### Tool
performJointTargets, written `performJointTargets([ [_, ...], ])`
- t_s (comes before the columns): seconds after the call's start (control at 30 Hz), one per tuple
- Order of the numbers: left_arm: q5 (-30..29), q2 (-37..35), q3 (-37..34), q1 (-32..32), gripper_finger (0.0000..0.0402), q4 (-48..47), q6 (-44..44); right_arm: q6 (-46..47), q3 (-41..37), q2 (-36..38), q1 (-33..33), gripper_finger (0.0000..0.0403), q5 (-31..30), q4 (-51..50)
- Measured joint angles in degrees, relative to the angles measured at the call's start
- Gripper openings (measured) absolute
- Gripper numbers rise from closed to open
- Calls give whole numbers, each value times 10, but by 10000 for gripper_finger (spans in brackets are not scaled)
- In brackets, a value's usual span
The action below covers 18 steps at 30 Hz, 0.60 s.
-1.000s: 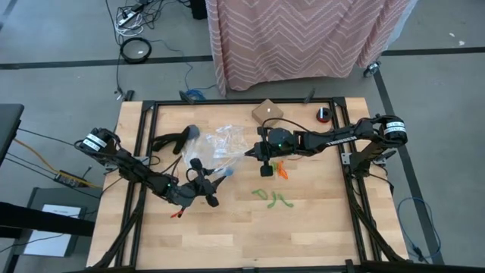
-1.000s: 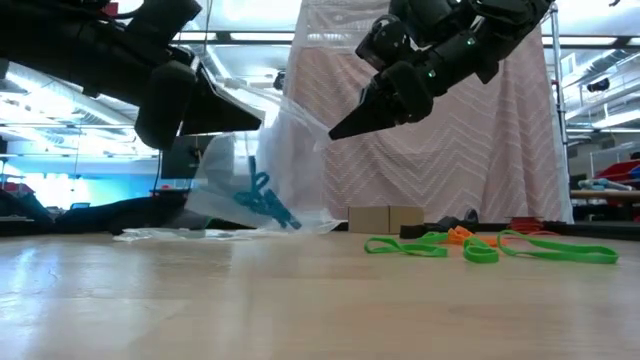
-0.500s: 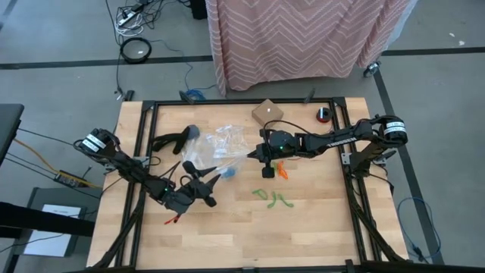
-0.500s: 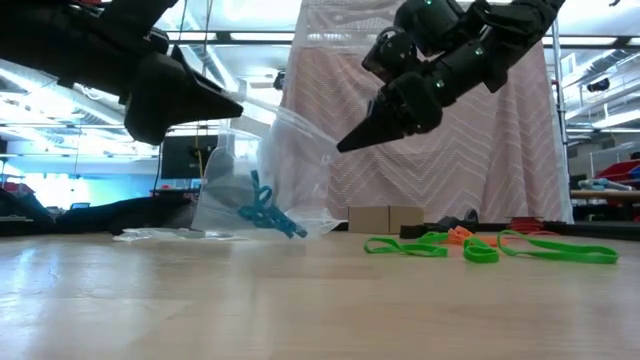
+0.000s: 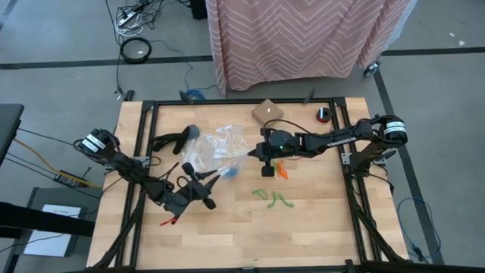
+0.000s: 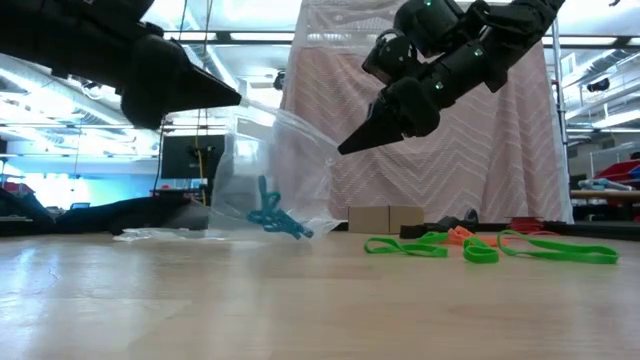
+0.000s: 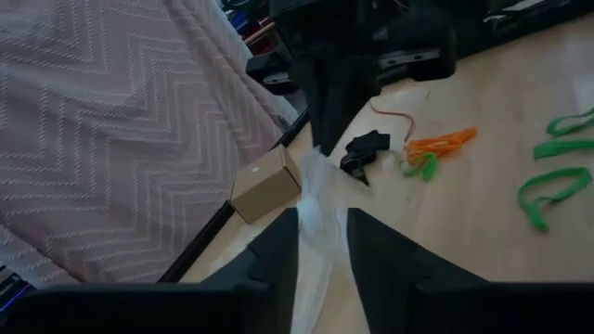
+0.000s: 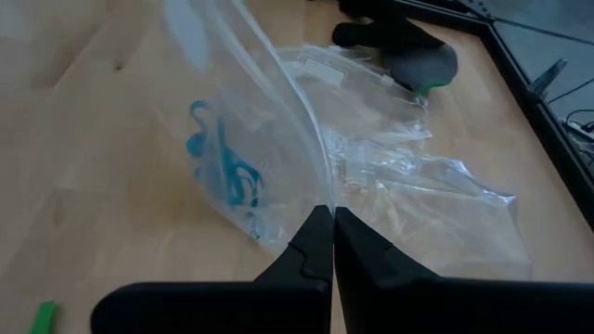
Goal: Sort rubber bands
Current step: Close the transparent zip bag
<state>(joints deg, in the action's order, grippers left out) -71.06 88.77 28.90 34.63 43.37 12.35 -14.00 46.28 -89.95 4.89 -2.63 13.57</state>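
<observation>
The right gripper (image 8: 325,243) pinched the bag (image 8: 278,139) rim, jaws pressed together; the left gripper (image 7: 320,237) straddled the opposite edge — whether it gripped, I cannot tell. Blue bands (image 6: 275,215) lay inside, green bands (image 5: 273,199) and orange bands (image 5: 282,170) loose on the table (image 5: 318,220). They looked light and floppy — best nipped across one strand.

Blue rubber bands (image 6: 275,217) bunched, apparently bagged; green (image 6: 480,247) and orange (image 6: 459,234) loose.
</observation>
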Motion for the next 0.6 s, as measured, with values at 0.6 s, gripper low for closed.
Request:
performJointTargets([
  [0.6,-168,-41,-12,12,61,-89,-33,2,0,0,5,0,8,-1],
])
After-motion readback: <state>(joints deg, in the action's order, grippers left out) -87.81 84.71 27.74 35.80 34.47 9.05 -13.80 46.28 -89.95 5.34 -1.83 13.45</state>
